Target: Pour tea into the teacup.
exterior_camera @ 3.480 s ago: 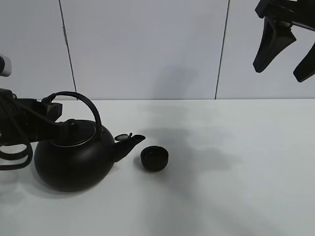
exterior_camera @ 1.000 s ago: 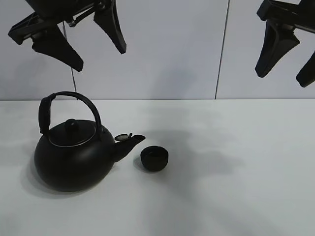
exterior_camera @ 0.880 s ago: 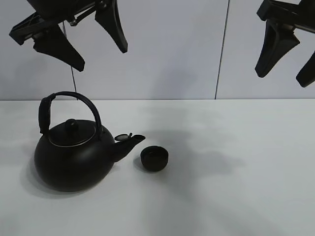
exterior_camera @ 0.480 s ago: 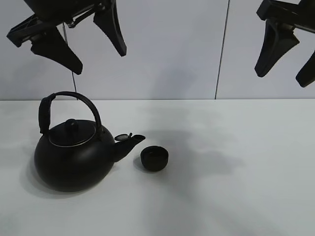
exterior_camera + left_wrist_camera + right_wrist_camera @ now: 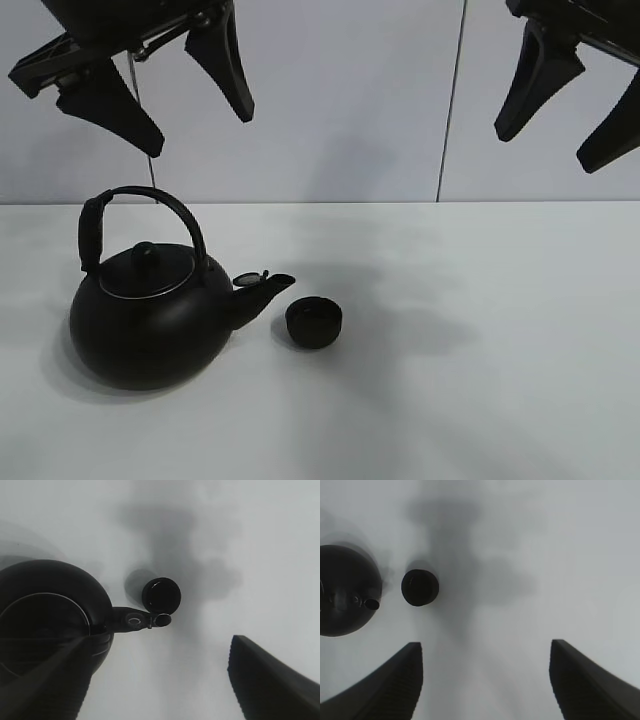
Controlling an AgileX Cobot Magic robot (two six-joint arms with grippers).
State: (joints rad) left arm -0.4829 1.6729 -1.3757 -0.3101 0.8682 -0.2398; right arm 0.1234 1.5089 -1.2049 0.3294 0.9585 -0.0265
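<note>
Kettle (image 5: 150,320) upright on table (image 5: 480,380), spout beside cup (image 5: 314,323); L gripper (image 5: 150,90) wide open, empty, high above kettle; R gripper (image 5: 565,100) open, empty, well off; recommend L descend square on handle (image 5: 150,205), tilt slow.

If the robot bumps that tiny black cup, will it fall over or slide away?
The teacup would probably slide rather than tip: it looks low and wide, standing upright on the smooth white table. It is far smaller than the kettle beside it, so it is likely light and easy to knock. With no handle showing, it may be slippery to pinch.
</note>
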